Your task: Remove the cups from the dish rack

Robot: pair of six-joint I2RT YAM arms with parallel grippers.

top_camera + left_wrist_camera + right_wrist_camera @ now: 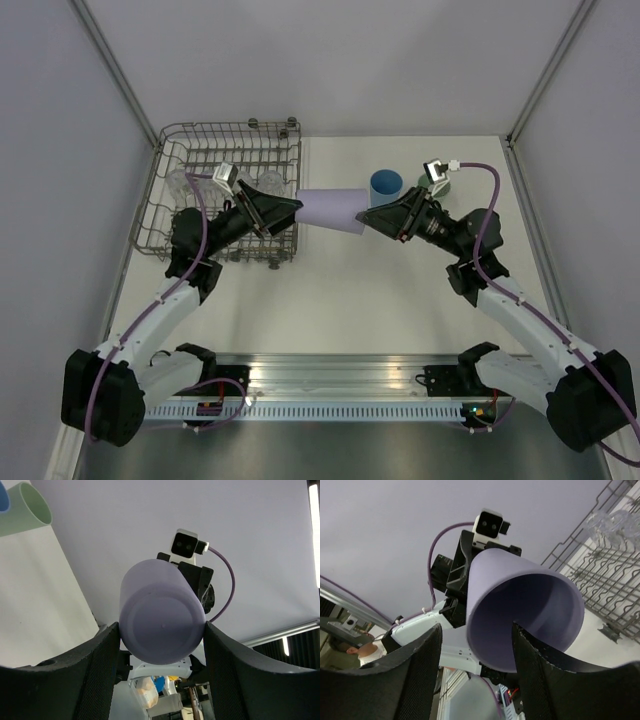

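Observation:
A lilac cup hangs on its side above the table, right of the dish rack. My left gripper is shut on its base end, with the round bottom pinched between both fingers. At the mouth, my right gripper straddles the rim: one finger is inside the cup, and the other is outside with a gap to the wall. A blue cup and a green cup stand on the table behind. Clear cups lie in the rack.
The wire rack fills the back left of the table, its right wall close to the held cup. The green cup is half hidden by my right wrist. A metal rail runs along the near edge.

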